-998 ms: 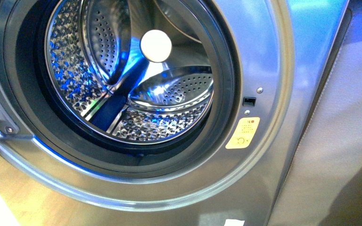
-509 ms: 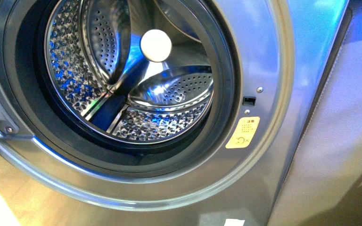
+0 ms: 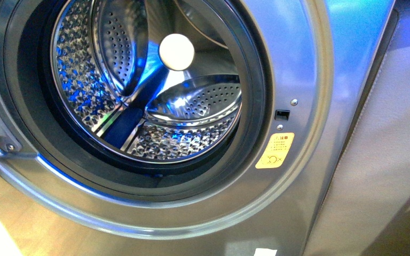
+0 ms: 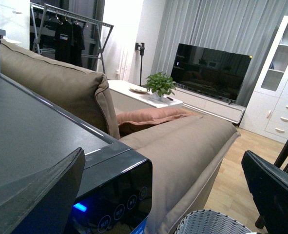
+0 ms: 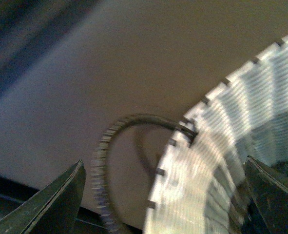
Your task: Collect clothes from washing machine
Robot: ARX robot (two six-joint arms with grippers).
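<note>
The silver-grey washing machine point(image 3: 299, 64) fills the front view with its round porthole uncovered. Its perforated steel drum point(image 3: 192, 106) shows bare metal with blue reflections. The clothes show inside the basket in the right wrist view. Neither arm appears in the front view. In the left wrist view my left gripper point(image 4: 158, 204) is open with nothing between its fingers point(image 4: 36, 195), above a dark appliance top with a glossy black touch panel point(image 4: 114, 200). In the blurred right wrist view my right gripper point(image 5: 163, 204) is open over the rim of a striped woven basket point(image 5: 231, 126).
A yellow warning sticker point(image 3: 275, 150) sits right of the porthole. The door hinge point(image 3: 0, 140) is at the left edge. A beige sofa point(image 4: 182, 146) stands beside the appliance, with the basket's rim point(image 4: 212, 225) below it. The basket's handle point(image 5: 109, 146) arches outward.
</note>
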